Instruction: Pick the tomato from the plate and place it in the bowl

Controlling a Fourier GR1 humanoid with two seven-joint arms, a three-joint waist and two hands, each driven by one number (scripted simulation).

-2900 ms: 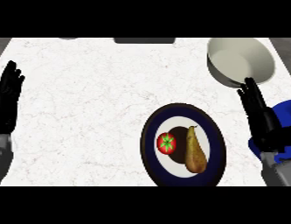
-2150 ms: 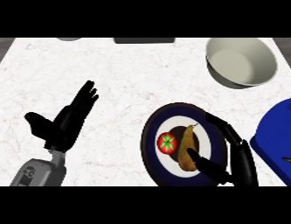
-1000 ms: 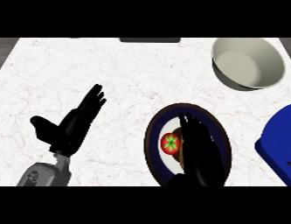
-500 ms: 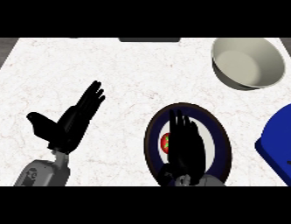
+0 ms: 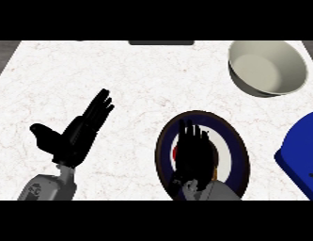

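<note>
- Head view: a white marbled counter [image 5: 152,80] fills the picture, seen steeply from above.
- A round plate [image 5: 164,141] with a dark blue rim lies on the counter, right of the middle and near the lower edge.
- The right hand [image 5: 195,153] comes in from the lower edge and lies over the middle of the plate. Its fingers [image 5: 186,129] are stretched out and a little apart, pointing away from the robot and not closed round anything.
- The tomato [image 5: 177,151] is on the plate, under the right hand. Only a thin red edge of it shows at the hand's left side, and whether the hand touches it cannot be told.
- The bowl [image 5: 266,66], pale and deep, stands at the counter's far right corner, well apart from the plate.
- The left hand [image 5: 75,134] is over the counter's left part, apart from the plate. Its fingers are straight and tilted up to the right, its thumb is spread to the left, and it holds nothing.
- A blue object [image 5: 310,148] lies at the right edge, just beside the plate.
- A flat dark object [image 5: 161,42] sits at the counter's far edge.
</note>
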